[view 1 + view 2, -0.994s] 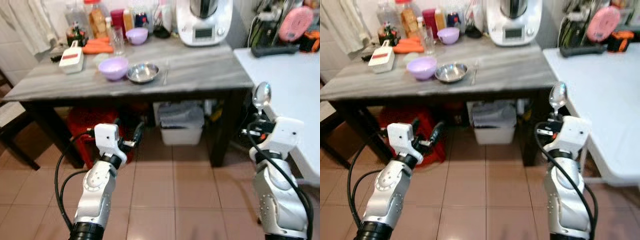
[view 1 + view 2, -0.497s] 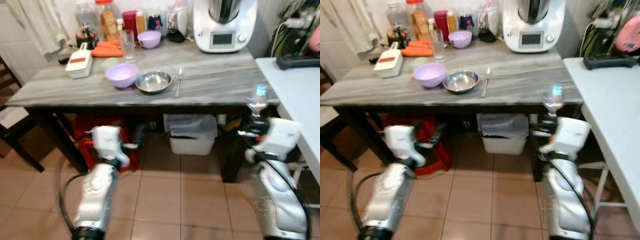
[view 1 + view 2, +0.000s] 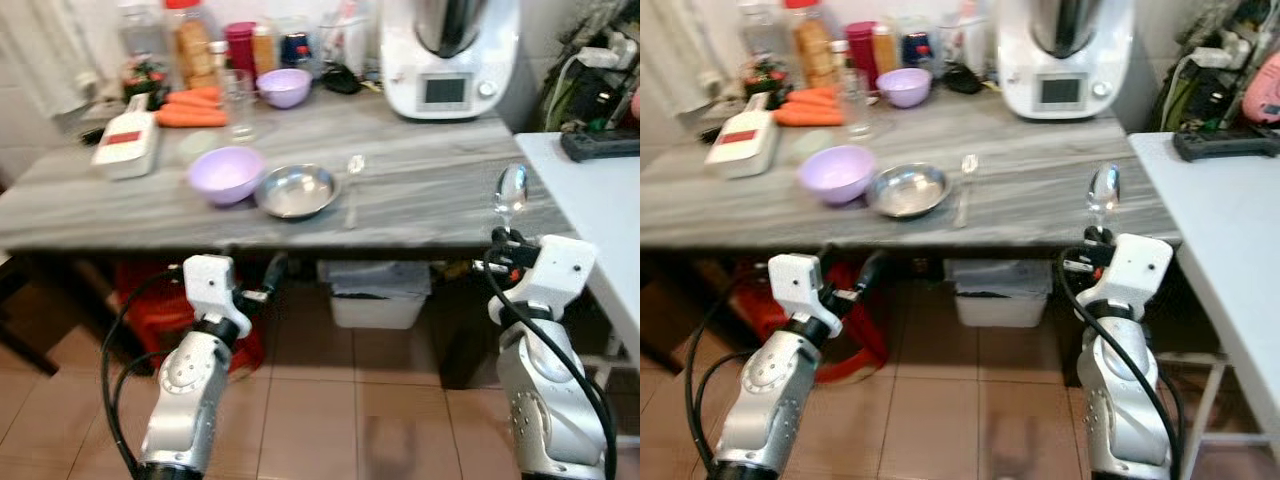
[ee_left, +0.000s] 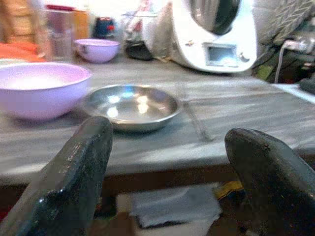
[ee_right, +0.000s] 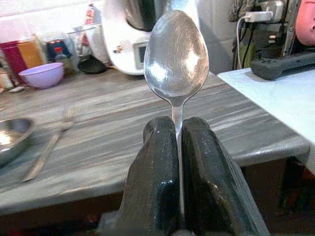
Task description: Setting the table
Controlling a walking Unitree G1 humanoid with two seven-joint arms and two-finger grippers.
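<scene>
We're looking along our left pincer [image 4: 167, 182], its two black fingers [image 4: 74, 182] spread wide apart with nothing between them. Beyond them runs the grey-streaked tabletop [image 4: 256, 110], seen from about edge height. A steel bowl [image 4: 130, 105] sits near the front edge, and a lilac bowl [image 4: 37, 88] stands just beside it. A fork [image 4: 194, 118] lies on the bowl's other side, blurred. Further back we see a smaller lilac bowl [image 4: 97, 49], a clear glass [image 4: 55, 42] and a white kitchen machine [image 4: 214, 32] with a small display.
</scene>
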